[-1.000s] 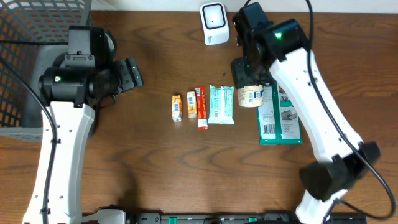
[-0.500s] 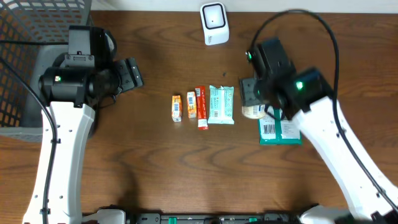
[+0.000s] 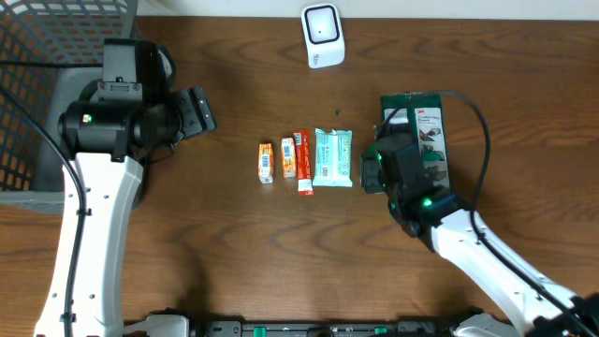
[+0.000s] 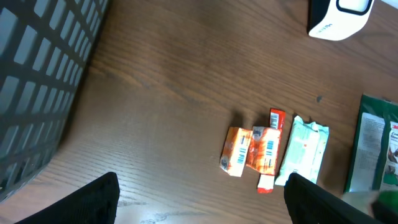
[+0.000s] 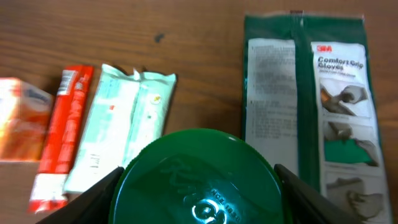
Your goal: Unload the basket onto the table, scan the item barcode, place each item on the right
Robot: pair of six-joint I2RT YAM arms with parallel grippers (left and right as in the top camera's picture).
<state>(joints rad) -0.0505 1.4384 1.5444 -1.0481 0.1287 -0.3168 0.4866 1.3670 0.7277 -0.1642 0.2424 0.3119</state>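
Ideally the right tool (image 5: pixel 199 200), clamped on the green-lidded jar (image 5: pixel 196 165), should lower it to the table and let go; left tool (image 3: pixel 197 110) hangs wide, empty.

Round green-lidded tub (image 5: pixel 198 177), lid upward, held in the right gripper (image 5: pixel 198 202).

I see a dark brown wooden table (image 3: pixel 234 253) under even light, and a grey wire basket (image 3: pixel 28 65) stands at its left edge, by the far corner.
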